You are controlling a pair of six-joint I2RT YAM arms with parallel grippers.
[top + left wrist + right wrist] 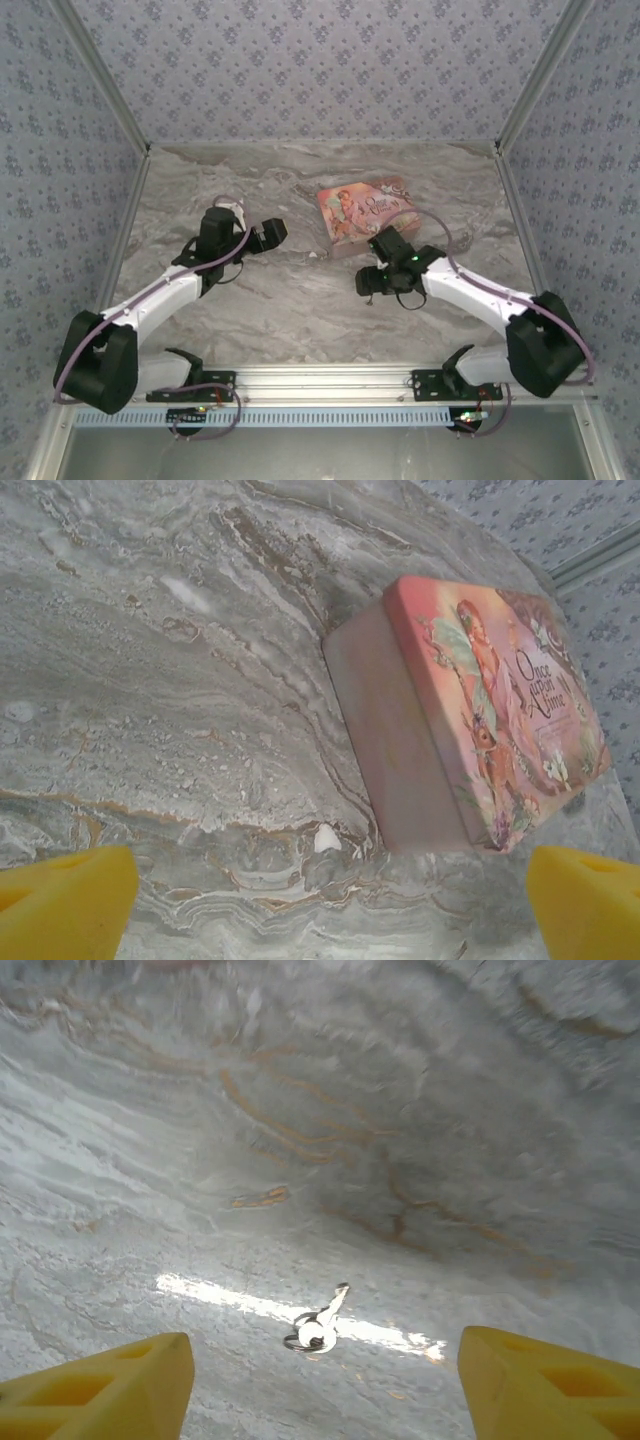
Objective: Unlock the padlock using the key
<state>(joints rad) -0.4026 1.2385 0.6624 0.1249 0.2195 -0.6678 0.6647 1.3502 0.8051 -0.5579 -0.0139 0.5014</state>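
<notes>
Two yellow fingers [95,1390] of your right gripper [320,1375] stand spread, one on each side of the small thin metal key [325,1318], neither touching it. The key lies flat on the grey marbled tabletop [300,1110], roughly midway between the fingers and slightly ahead of the tips. Its blade points up and right in the right wrist view, and a thin wire ring [298,1342] sits at its head.

Step in hand, as I read it: pick up the key.
- It's flat on a hard surface, so go low until the tips nearly graze the marble.
- Advance a touch so the head, not the blade, sits between the pads. You need the blade sticking out free for the lock.
- Close slowly. A sliver like this can skate or flip.
- Watch the ring, it may snag or drag the key sideways.
- A glare strip runs under the key, so don't trust its outline there.

Your left gripper [325,905] is spread and empty, above the table near the pink illustrated box [480,710]. A small pale speck [327,838] sits just beside the box's near corner. It may be the padlock, but it's too small to tell. Confirm it before bringing the key over.
</notes>
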